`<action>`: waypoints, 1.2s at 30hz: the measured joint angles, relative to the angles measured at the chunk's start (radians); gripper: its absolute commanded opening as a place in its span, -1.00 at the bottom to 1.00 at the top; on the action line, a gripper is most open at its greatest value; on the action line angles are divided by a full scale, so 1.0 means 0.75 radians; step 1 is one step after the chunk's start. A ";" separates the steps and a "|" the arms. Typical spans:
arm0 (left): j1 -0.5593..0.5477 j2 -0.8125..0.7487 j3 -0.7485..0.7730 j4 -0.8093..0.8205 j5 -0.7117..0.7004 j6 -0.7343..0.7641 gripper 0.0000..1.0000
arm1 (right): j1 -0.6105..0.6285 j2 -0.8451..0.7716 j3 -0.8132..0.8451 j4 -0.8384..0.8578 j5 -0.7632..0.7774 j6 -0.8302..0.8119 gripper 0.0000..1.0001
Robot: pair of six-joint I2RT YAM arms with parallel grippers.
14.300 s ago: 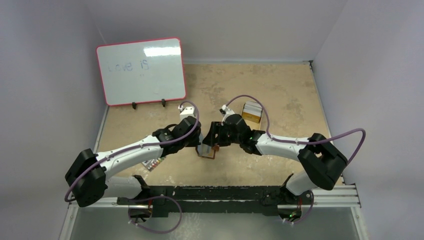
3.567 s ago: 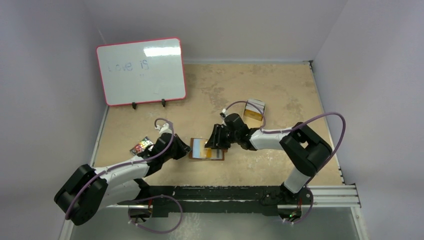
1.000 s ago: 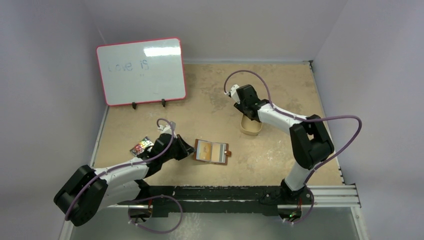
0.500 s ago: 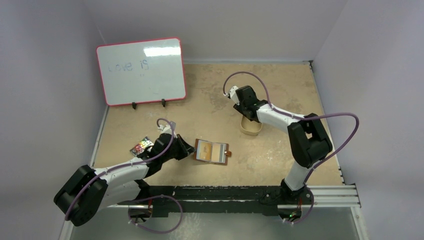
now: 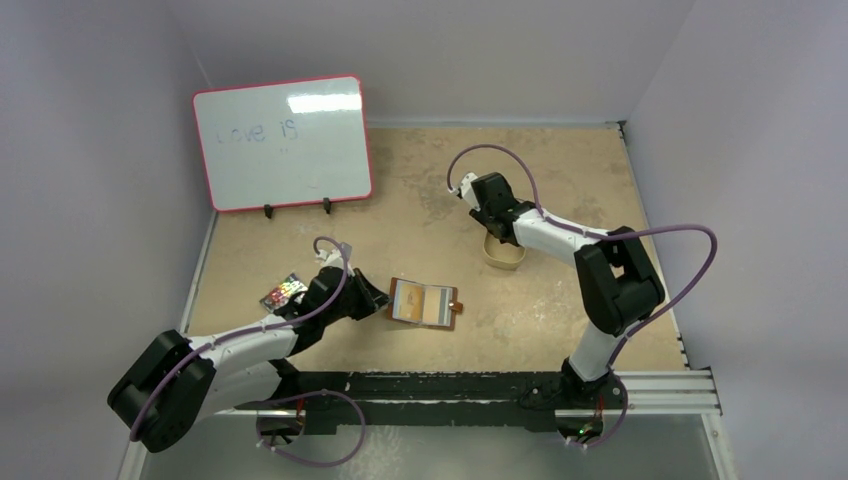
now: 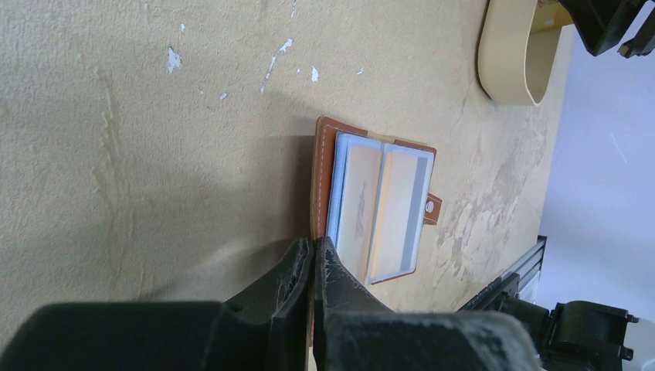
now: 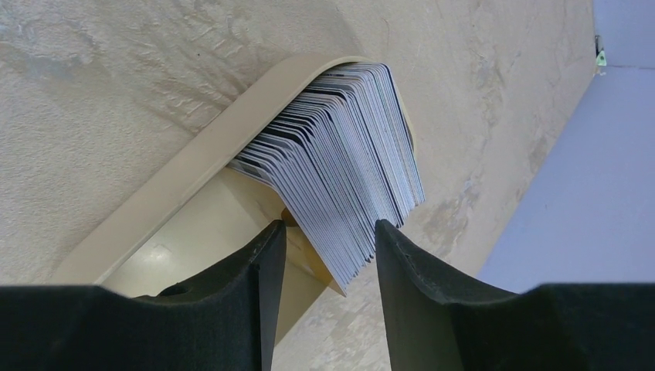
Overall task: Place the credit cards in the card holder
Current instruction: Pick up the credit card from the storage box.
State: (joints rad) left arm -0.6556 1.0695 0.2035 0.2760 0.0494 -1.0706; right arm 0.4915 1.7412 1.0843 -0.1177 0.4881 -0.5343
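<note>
The card holder lies open on the table, brown leather with a snap tab; pale and orange cards show in its slots. My left gripper is shut, pinching the holder's left leather edge. The credit cards stand as a thick stack of dozens of pale cards with a gold one at the back, in a tan tin. My right gripper is open, its fingers either side of the stack's near corner, just above the tin. In the top view the stack is hidden under that gripper.
A whiteboard with a red frame stands at the back left. A small colourful object lies beside the left arm. The black rail runs along the near edge. Walls close in on both sides. The tin also shows in the left wrist view.
The right gripper left the card holder, went to the tin, and in the last second eased slightly lower over it. The left gripper and the holder have come down a little.
</note>
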 measured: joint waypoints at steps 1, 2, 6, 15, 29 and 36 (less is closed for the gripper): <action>0.000 0.000 0.000 0.000 0.000 0.000 -1.00 | 0.000 0.000 0.000 -0.001 0.003 0.001 -0.07; 0.000 0.000 0.000 0.000 0.000 0.000 -1.00 | 0.000 0.000 0.000 -0.001 0.004 0.001 -0.08; 0.000 0.000 0.000 0.002 0.000 0.000 -1.00 | 0.000 0.000 0.000 -0.003 0.005 0.004 -0.17; 0.000 0.013 -0.001 0.022 0.001 -0.001 -1.00 | 0.000 -0.002 0.000 -0.005 0.010 0.006 -0.39; 0.000 0.017 -0.001 0.033 0.005 -0.004 -1.00 | 0.000 -0.020 0.000 -0.013 0.009 0.016 -0.58; 0.000 0.022 -0.008 0.053 0.005 -0.013 -1.00 | 0.000 -0.021 0.004 -0.025 0.008 0.024 -0.80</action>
State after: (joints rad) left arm -0.6556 1.0859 0.1978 0.3161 0.0532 -1.0805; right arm 0.4915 1.7252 1.0870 -0.1364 0.4938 -0.5159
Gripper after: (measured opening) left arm 0.010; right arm 0.129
